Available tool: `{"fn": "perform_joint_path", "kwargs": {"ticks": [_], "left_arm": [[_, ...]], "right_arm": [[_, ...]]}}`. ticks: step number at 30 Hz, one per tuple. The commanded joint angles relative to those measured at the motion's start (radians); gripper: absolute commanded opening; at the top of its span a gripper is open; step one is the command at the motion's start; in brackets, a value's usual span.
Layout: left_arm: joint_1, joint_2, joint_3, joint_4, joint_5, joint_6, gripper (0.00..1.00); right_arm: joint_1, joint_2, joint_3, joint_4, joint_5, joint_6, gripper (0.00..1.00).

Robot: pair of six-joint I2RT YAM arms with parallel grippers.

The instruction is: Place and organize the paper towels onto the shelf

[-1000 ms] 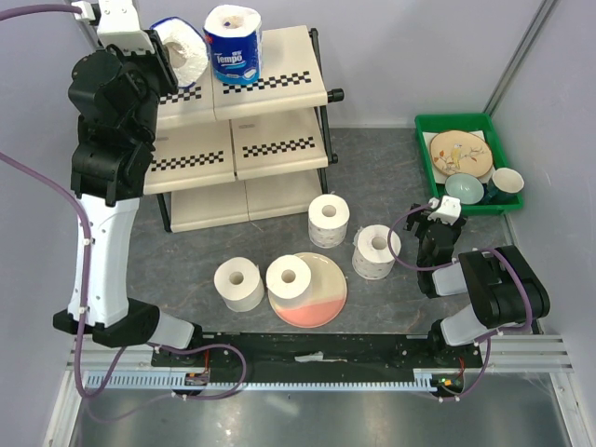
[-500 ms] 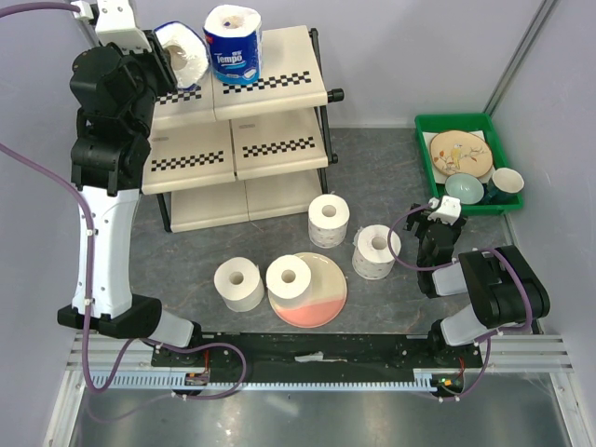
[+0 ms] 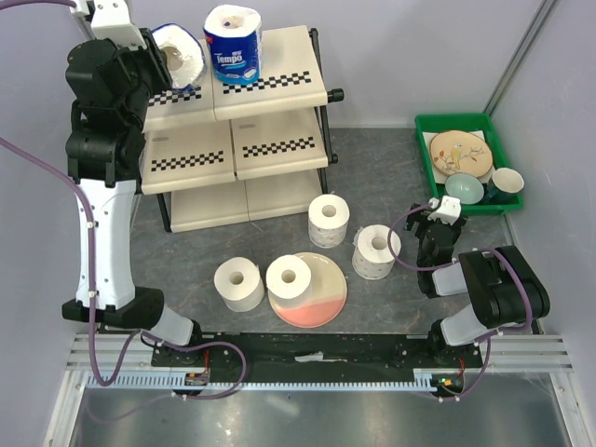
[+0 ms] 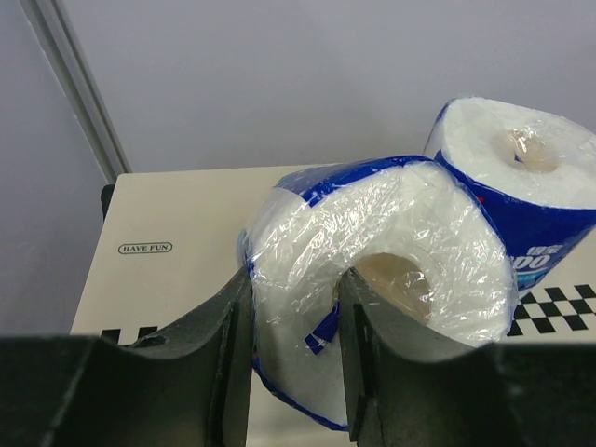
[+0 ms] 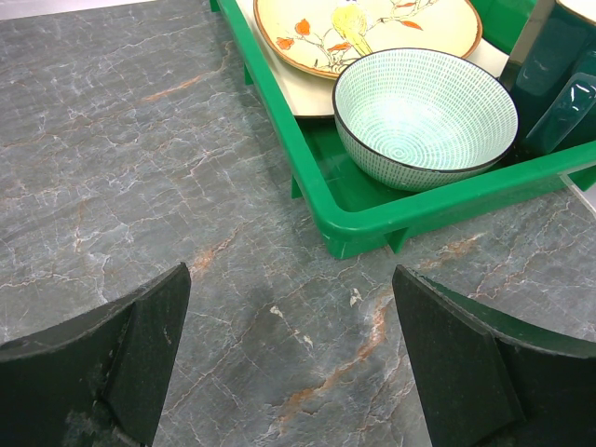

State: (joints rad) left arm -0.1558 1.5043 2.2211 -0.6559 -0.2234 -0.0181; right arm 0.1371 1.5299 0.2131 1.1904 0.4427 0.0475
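My left gripper (image 3: 160, 58) is shut on a blue-wrapped paper towel roll (image 3: 183, 53), one finger inside its core, holding it tilted over the left of the shelf's (image 3: 279, 58) top tier; the same roll fills the left wrist view (image 4: 391, 251). A second Tempo roll (image 3: 233, 44) stands upright on the top tier beside it, also in the left wrist view (image 4: 526, 177). Several unwrapped rolls sit on the table: one (image 3: 239, 283), one (image 3: 290, 278) on the pink plate (image 3: 321, 298), one (image 3: 329, 220) and one (image 3: 375, 251). My right gripper (image 3: 436, 223) is open and empty low over the table (image 5: 289, 363).
A green tray (image 3: 424, 154) of dishes stands at the right; its corner (image 5: 372, 219) with a patterned bowl (image 5: 424, 116) lies just ahead of my right gripper. The shelf's lower tiers (image 3: 270, 140) are cream with checkered edges.
My left arm has lowered and carried the wrapped roll a little further back and left over the top tier. The right arm has not moved.
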Motion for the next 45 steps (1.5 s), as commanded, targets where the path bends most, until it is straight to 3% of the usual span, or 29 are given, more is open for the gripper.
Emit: {"fn": "perform_joint_path", "kwargs": {"ticks": [1, 6, 29, 38, 45], "left_arm": [[0.035, 0.048, 0.129, -0.034, 0.084, -0.057, 0.35], [0.061, 0.083, 0.192, -0.093, 0.116, -0.074, 0.35], [0.091, 0.08, 0.2, -0.109, 0.183, -0.092, 0.39], [0.093, 0.083, 0.181, -0.114, 0.187, -0.085, 0.59], [0.107, 0.099, 0.181, -0.116, 0.183, -0.069, 0.67]], "right_arm": [[-0.002, -0.002, 0.012, 0.032, -0.006, -0.001, 0.98], [-0.001, -0.002, 0.012, 0.032, -0.006, -0.001, 0.98], [-0.002, -0.002, 0.012, 0.032, -0.004, -0.001, 0.98], [-0.002, -0.002, 0.014, 0.034, -0.004, -0.001, 0.98], [-0.002, -0.002, 0.014, 0.032, -0.006, -0.001, 0.98]]}}
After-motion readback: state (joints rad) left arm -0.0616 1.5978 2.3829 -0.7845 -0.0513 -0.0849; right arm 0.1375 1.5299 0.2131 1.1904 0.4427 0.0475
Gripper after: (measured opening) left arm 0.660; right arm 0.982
